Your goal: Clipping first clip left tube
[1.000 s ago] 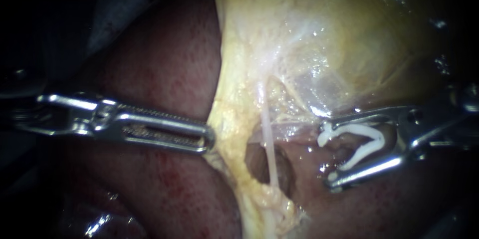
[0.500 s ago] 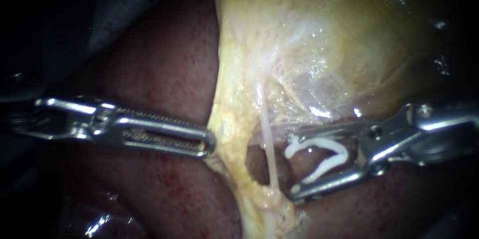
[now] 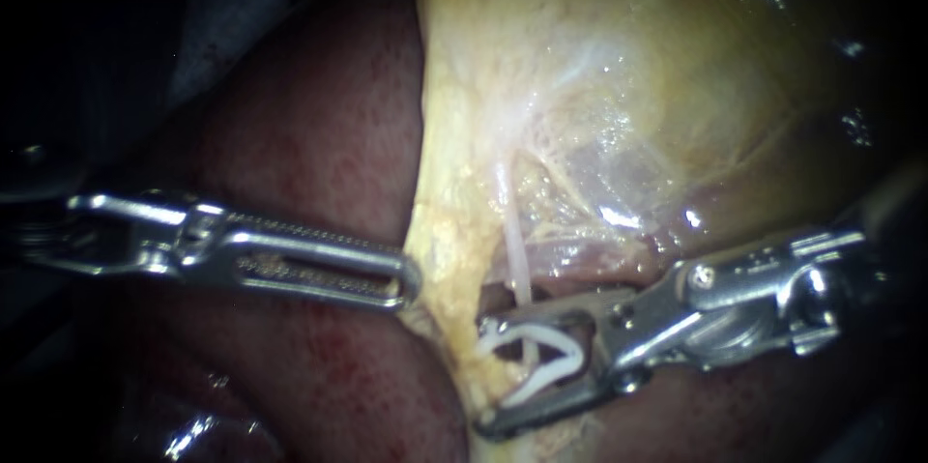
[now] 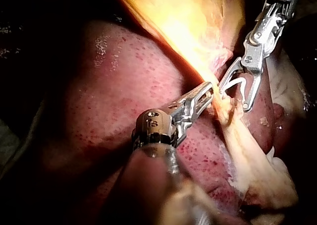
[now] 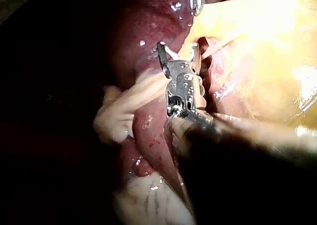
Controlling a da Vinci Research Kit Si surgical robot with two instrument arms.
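A thin pale tube (image 3: 515, 260) runs down from the yellow gallbladder (image 3: 628, 57) across a dark opening in the tissue. My right instrument (image 3: 483, 376) comes in from the right, its jaws standing wide apart with a white clip (image 3: 556, 373) seated between them. The clip's two legs lie across the front of the tube's lower end. My left instrument (image 3: 408, 279) has its jaws shut on the yellow tissue edge just left of the tube. In the left wrist view the right instrument (image 4: 233, 98) and its clip (image 4: 237, 81) sit just beyond the left instrument (image 4: 208, 92).
Dark red liver (image 3: 319, 134) fills the left and bottom of the endoscope view. A pinkish band of tissue (image 3: 590, 255) runs sideways just above the right instrument. In the right wrist view, pale fatty strands (image 5: 124, 111) lie beside the right instrument (image 5: 177, 49).
My right instrument has travelled left and downward with the clip, from well right of the tube to in front of it. The left instrument has held still.
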